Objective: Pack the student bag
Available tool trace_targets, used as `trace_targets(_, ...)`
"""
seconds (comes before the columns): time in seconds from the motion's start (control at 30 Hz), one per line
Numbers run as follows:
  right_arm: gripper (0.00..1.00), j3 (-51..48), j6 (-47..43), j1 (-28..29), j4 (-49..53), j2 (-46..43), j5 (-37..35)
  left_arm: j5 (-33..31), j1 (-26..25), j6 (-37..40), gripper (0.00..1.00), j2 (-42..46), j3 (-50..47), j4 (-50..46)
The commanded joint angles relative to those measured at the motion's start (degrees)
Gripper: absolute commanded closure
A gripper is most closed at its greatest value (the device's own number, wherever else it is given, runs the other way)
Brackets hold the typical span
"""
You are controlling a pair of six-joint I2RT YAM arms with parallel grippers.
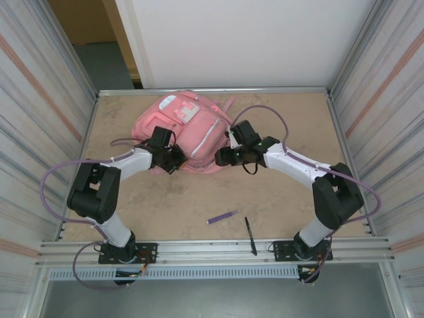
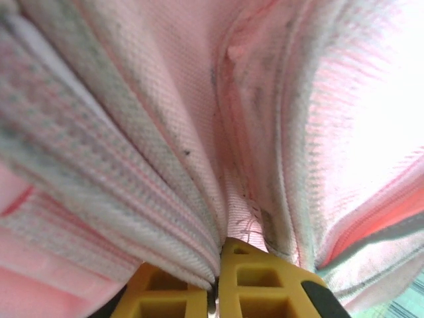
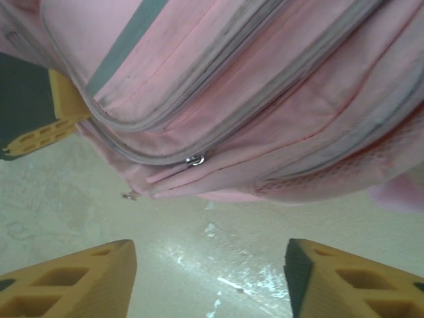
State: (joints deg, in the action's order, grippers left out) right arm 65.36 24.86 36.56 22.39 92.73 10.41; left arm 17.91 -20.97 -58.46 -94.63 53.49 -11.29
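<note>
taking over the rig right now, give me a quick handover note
Grippers: the left gripper is shut on a fold of the student bag. The right gripper is open and holds nothing, low over the table, with a zipper pull just ahead.
Things: the bag lies at the far middle of the table. The purple pen and black pen lie loose near the front edge.
Done: nothing visibly packed.
Left: probably open the bag, then put both pens in.
</note>
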Motion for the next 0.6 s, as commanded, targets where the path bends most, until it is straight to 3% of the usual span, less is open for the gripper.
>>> trace_targets(0.0,0.45,4.9,-2.1,1.1,5.1,2.2,2.8,-0.4,-1.1,2.5,1.00,6.9,0.7,-0.4)
trace_targets(0.27,0.49,11.8,-3.0,4.4,10.9,5.8,1.0,8.0,-1.4,-1.9,1.00,10.4,-4.2,10.7)
trace_targets(0.57,0.54,11.8,-0.5,6.8,11.0,7.8,-4.2,8.7,-1.4,-2.9,1.00,12.5,-6.6,14.2)
